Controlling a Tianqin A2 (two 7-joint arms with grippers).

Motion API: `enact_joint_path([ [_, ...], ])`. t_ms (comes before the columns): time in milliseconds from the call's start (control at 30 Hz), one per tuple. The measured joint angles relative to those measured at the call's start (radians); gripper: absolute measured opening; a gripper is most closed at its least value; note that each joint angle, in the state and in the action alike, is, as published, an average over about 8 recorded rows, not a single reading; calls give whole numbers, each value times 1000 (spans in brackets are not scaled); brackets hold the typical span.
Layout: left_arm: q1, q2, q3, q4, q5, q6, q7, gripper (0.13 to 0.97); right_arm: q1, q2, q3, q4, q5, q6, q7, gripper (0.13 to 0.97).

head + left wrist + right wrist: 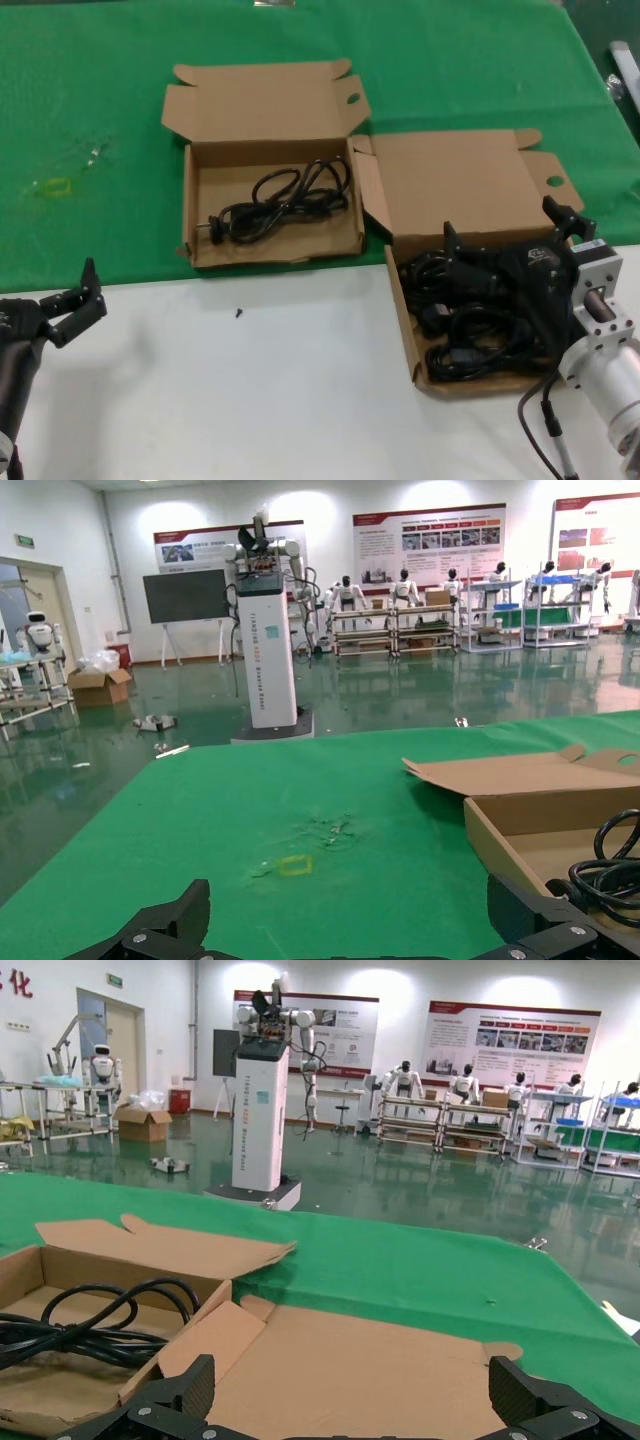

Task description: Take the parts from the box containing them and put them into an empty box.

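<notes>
One power cord (285,205) already lies coiled in the left box (270,200), well off to the left of the right gripper (510,235), so the transfer looks begun but far from finished. Directly beneath that gripper, which hovers with its fingers spread apart and holding nothing, the right box (405,320) holds a tangle of remaining cords (470,335). The left gripper (75,300) waits parked over the white table (250,380), fingers apart, with both boxes well away from it.

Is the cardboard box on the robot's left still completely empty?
No, in the head view the left box already holds one looped black power cord lying on its floor.
</notes>
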Motion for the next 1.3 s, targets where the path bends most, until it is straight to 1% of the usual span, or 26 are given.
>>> enact_joint_path([
  [1300,0,0,0,0,0,0,0,966,0,0,0,0,0,0,0,966],
])
